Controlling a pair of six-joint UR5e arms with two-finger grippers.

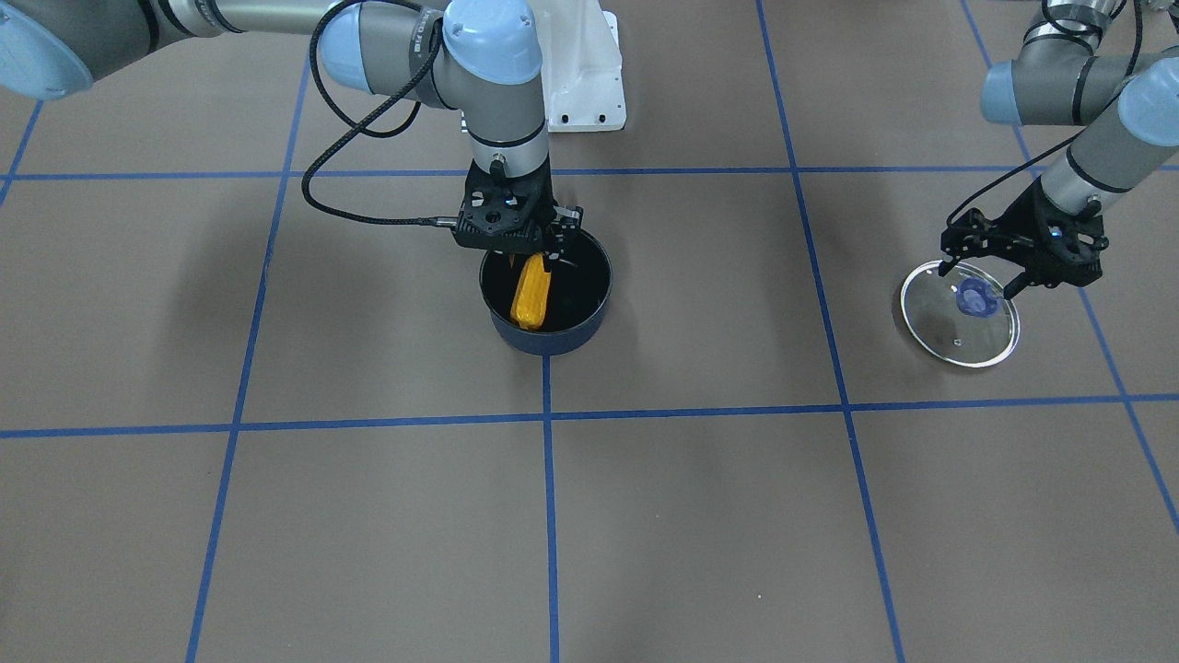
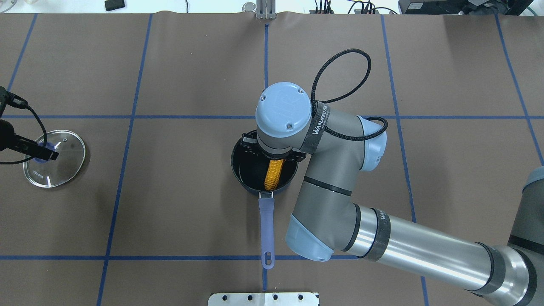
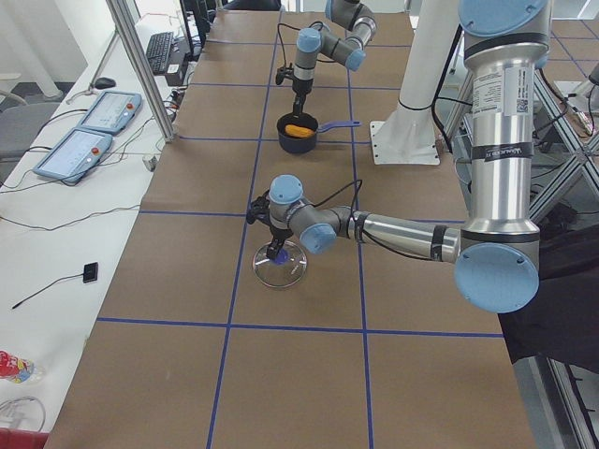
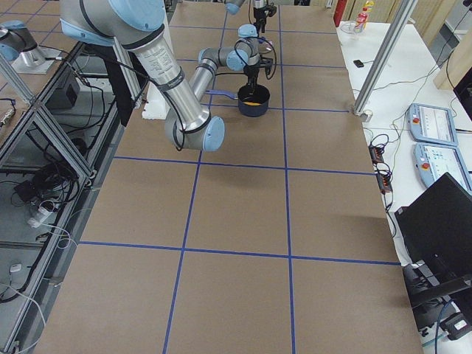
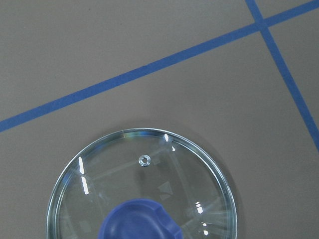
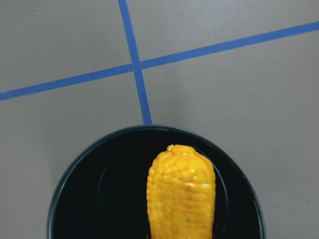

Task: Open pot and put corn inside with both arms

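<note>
Count first: two end effectors, two arms, one pot, one lid, one corn.

The right end effector hangs just over the open pot, right at the upper end of the corn. Honestly can't tell if its fingers are clamped on the cob or not, since the wrist hides them.

The corn is inside the pot. From overhead its long axis runs nearly in line with the pot's handle, a bit slanted. In the right wrist view its tapered end points at the far rim. Can't say if it's lying flat or tipped up. The handle points back toward the robot.

The left end effector is spread apart, with a finger on each side of the blue knob, gripping nothing. The glass lid lies flat on the surface, knob up, well apart from the pot on the robot's left.

The right arm reaches in beside the handle, and the left arm slants down to the lid.
</note>
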